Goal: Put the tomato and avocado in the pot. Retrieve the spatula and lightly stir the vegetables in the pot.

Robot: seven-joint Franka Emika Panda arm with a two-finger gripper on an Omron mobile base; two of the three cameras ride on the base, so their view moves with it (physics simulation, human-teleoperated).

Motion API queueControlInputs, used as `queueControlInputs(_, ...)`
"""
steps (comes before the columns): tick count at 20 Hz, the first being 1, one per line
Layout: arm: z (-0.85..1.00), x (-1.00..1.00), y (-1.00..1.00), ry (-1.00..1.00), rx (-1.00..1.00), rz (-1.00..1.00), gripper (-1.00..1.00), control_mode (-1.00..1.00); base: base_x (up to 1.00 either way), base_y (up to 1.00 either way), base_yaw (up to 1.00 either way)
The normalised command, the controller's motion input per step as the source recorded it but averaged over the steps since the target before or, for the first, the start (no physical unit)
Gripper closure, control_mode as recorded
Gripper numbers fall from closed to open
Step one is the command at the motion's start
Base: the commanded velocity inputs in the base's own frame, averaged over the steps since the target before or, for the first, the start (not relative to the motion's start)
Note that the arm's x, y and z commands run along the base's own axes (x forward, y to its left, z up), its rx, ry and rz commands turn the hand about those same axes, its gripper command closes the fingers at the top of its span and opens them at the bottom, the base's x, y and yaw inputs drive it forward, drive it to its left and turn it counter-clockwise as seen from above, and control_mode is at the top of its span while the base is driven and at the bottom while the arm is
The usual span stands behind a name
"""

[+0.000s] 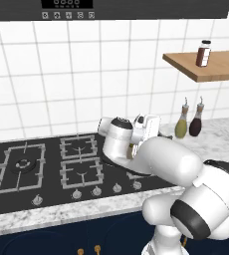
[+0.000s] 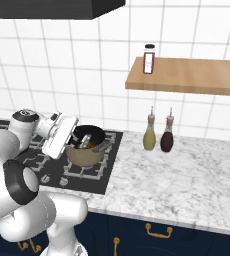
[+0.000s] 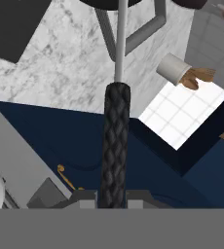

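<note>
One pot (image 2: 87, 150) sits on the stove, far right burner. Two bottles stand side by side on the marble counter to the right: an olive one (image 2: 149, 135) and a dark one (image 2: 167, 136). One jar (image 2: 148, 59) is up on the one wooden shelf (image 2: 197, 77). One spatula (image 3: 115, 141), black braided handle, shows close up. Five knobs line the stove's near edge (image 1: 86, 193)

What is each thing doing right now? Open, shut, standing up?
hand: shut on the spatula.
spatula: held by its black handle, far end in the pot.
pot: upright on the stove, no lid.
olive bottle: upright on the counter.
dark bottle: upright beside it.
jar: upright on the shelf.
</note>
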Motion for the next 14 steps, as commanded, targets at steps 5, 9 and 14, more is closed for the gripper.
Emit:
queueControlInputs(5, 0.25, 0.18, 0.07, 0.23, -0.02, 0.25, 1.0, -1.0, 0.0, 0.0, 0.0)
queueControlInputs(9, 0.0, 0.4, 0.0, 0.49, -0.17, 0.11, 1.0, -1.0, 0.0, 0.0, 0.0)
queueControlInputs(14, 0.0, 0.75, 0.0, 0.2, -0.13, 0.02, 1.0, -1.0, 0.0, 0.0, 0.0)
